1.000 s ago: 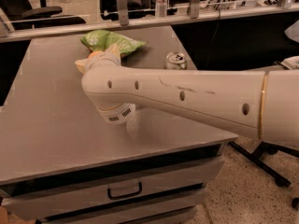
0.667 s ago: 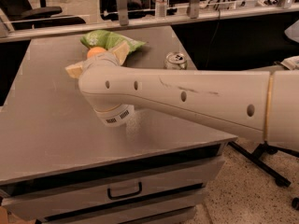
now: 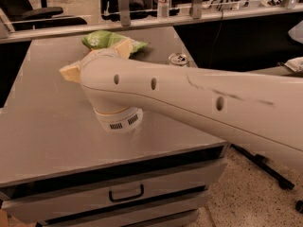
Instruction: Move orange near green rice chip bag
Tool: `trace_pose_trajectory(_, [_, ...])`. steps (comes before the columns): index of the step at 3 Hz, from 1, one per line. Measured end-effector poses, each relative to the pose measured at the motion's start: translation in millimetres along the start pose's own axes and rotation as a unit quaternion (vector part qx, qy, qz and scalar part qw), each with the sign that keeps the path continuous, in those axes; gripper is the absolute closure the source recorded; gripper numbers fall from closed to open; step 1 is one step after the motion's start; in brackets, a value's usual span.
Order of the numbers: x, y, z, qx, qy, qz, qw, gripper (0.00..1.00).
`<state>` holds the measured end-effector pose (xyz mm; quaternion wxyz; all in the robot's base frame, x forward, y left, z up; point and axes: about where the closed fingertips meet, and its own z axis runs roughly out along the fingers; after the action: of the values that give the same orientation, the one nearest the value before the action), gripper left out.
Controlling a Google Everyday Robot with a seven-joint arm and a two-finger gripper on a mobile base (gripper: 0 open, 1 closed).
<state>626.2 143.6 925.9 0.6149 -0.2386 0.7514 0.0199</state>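
Grey table (image 3: 47, 126) is bearing a chip bag (image 3: 102, 39), upper centre. Beside it the gripper (image 3: 97, 58) is hanging; its grip is open.

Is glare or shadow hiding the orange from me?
Camera view: neither; lighting is even, with a soft shadow on the table under the arm. The arm itself likely covers the orange; the gripper peeks out beside the green rice chip bag.

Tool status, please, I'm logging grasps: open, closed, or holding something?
Tool: open; it is mostly hidden behind the white arm, next to the crumpled light-green foil snack bag on the grey table.
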Motion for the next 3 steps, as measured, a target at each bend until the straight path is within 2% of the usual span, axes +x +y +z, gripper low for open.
trace_pose_trajectory(1, [-19.5, -0.9, -49.6, -0.030, 0.002, -0.028, 0.9992, 0.00])
trace_pose_trajectory(2, [-19.8, 1.0, -84.7, -0.056, 0.010, -0.054, 0.9970, 0.00])
trace_pose_trajectory(3, [-9.9, 4.0, -97.1, -0.084, 0.024, -0.064, 0.9941, 0.00])
